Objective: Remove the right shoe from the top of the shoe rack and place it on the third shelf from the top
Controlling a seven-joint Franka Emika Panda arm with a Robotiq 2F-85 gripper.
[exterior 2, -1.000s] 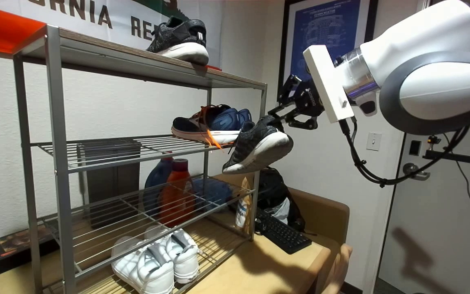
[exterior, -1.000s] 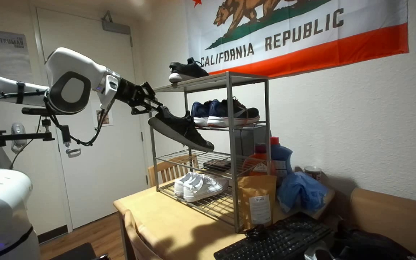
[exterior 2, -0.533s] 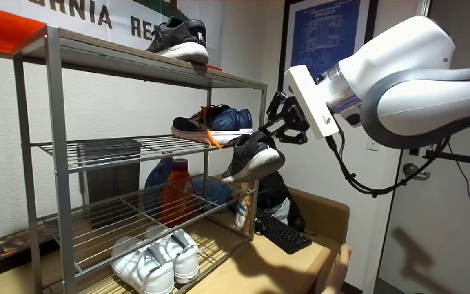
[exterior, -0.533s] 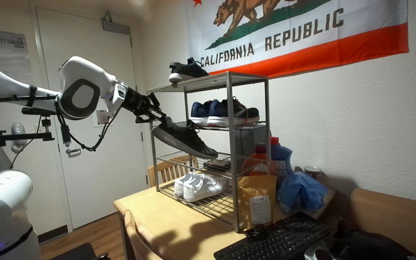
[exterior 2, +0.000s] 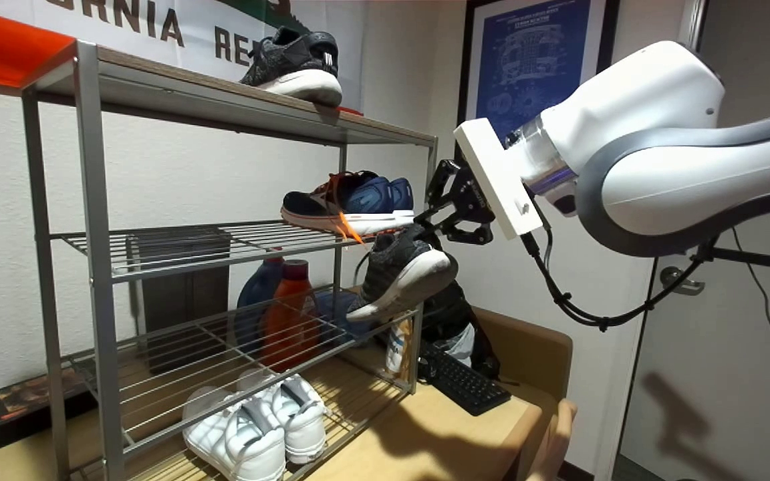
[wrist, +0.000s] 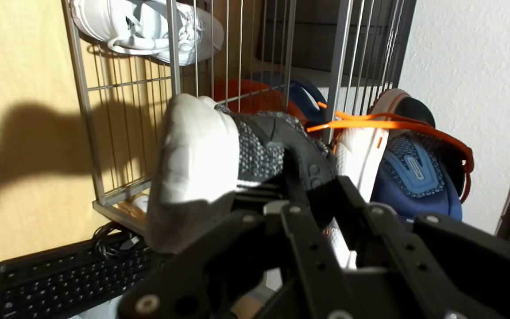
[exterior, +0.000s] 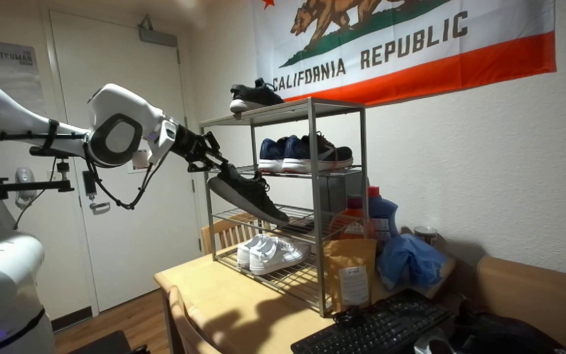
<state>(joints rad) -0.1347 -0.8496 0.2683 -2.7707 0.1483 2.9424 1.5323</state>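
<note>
My gripper [exterior: 223,163] is shut on the heel collar of the right shoe [exterior: 248,194], a black sneaker with a pale sole. It hangs tilted, toe down and toward the shoe rack [exterior 2: 94,200], heel up at the fingers [wrist: 299,190]. In an exterior view [exterior 2: 395,274] the shoe is below the second tier, its toe just above the front rail of the third shelf [exterior 2: 224,342]. I cannot tell whether the toe is inside the rack. The matching black mate [exterior 2: 295,67] stands on the top of the shoe rack [exterior 2: 178,83].
A dark-blue pair [exterior: 307,152] stands on the second tier, close beside the gripper in the wrist view, an orange lace [wrist: 392,124] hanging off. White shoes [exterior 2: 258,427] stand on the bottom tier. Detergent bottles [exterior 2: 291,314] are behind the rack, a keyboard [exterior: 376,319] beside it.
The arm has moved down and toward the rack with the shoe in the gripper. The shoe has sunk from second-tier height toward the third shelf, its toe tipping further down.
</note>
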